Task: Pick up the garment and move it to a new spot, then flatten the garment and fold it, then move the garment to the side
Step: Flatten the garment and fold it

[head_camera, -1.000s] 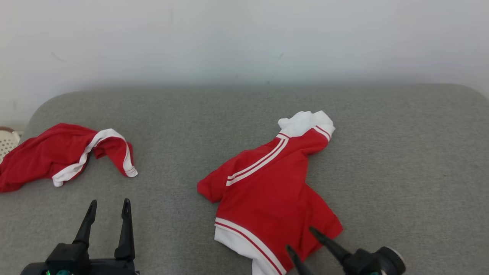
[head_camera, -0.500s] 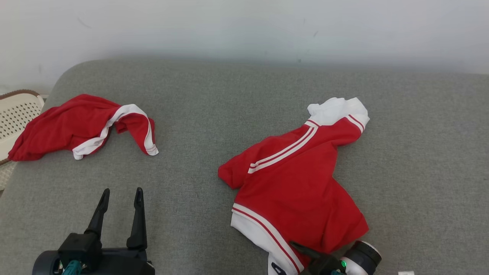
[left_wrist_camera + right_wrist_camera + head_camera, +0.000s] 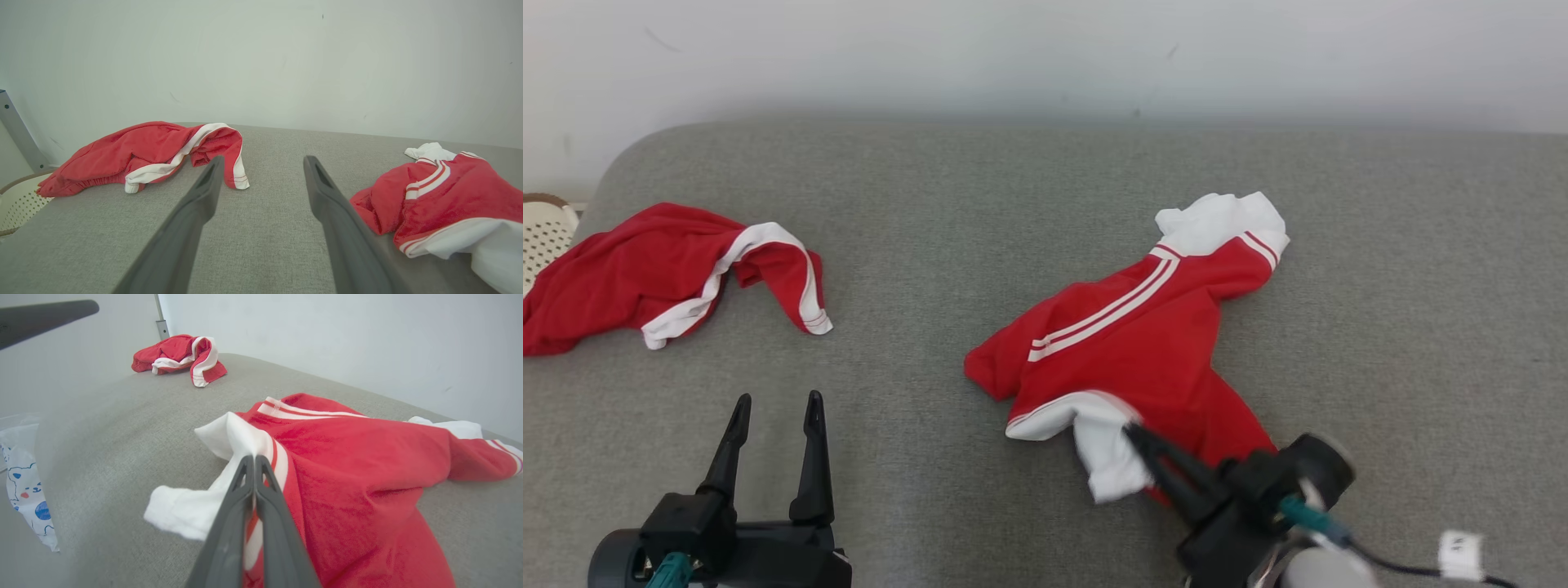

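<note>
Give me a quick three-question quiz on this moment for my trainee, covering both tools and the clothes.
1. True or false: the right tool is shut on the white hem of the red cloth jersey with white stripes.
2. Pick one: the left tool is A) open, holding nothing; B) shut on cloth; C) shut on a cable.
3. Fill in: the second crumpled red garment with white trim lies on the robot's ____ side of the grey fabric surface.

Key: 1 true; 2 A; 3 left.
</note>
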`<state>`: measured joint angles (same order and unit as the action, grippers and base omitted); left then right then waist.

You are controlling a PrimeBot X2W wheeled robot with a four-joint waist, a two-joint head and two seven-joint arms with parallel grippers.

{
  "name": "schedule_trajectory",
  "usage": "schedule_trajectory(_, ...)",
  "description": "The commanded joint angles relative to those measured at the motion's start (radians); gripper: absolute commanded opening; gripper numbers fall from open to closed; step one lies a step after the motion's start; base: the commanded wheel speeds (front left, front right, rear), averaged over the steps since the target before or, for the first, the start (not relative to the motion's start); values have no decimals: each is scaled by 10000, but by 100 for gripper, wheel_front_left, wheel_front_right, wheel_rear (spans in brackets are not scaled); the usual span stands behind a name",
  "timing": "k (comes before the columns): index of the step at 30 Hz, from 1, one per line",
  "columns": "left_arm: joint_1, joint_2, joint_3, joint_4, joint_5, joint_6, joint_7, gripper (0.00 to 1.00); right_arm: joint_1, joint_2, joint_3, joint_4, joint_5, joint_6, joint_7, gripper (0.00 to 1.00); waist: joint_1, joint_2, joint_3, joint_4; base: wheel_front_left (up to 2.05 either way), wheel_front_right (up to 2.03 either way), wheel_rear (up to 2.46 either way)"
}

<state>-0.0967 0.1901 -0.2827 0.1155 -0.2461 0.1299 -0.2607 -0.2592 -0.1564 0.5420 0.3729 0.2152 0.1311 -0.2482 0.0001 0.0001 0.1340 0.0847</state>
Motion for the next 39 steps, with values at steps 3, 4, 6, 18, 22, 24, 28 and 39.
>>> schedule_trajectory(3,-20,-42,65,19,186,-121,-48,100,-40,-185,-1028,-705,140,-7,-107,0,-1,-1,43,-233,0,0,0)
schedule_trajectory(4,-42,-52,74,38,190,-170,-48,100,60,-147,-1472,-938,238,-7,-127,0,-1,-1,45,-285,0,0,0)
schedule_trajectory(6,-101,-106,73,47,212,-198,-48,100,218,-71,-2427,-1294,286,-7,-151,0,-1,-1,65,-364,0,0,0)
schedule_trajectory(18,-314,-364,-90,258,464,-535,-48,100,795,631,-6669,-518,1277,-5,-187,0,-1,-1,176,-620,0,0,0)
schedule_trajectory(22,-389,-407,-173,328,517,-673,-48,100,562,586,-7517,248,1536,-5,-172,0,-1,-1,267,-659,0,0,0)
schedule_trajectory(24,-435,-408,-169,337,561,-684,-50,100,301,585,-7817,679,1861,-5,-173,0,-1,-1,328,-694,0,0,0)
schedule_trajectory(28,-524,-410,-196,382,619,-777,-48,100,-171,398,-8287,1560,2087,-5,-174,0,-1,-1,414,-729,0,0,0)
schedule_trajectory(39,-366,-388,-104,285,727,-718,-48,100,-54,465,-8204,1396,1724,-5,-174,100,-1,-1,192,-785,0,0,0)
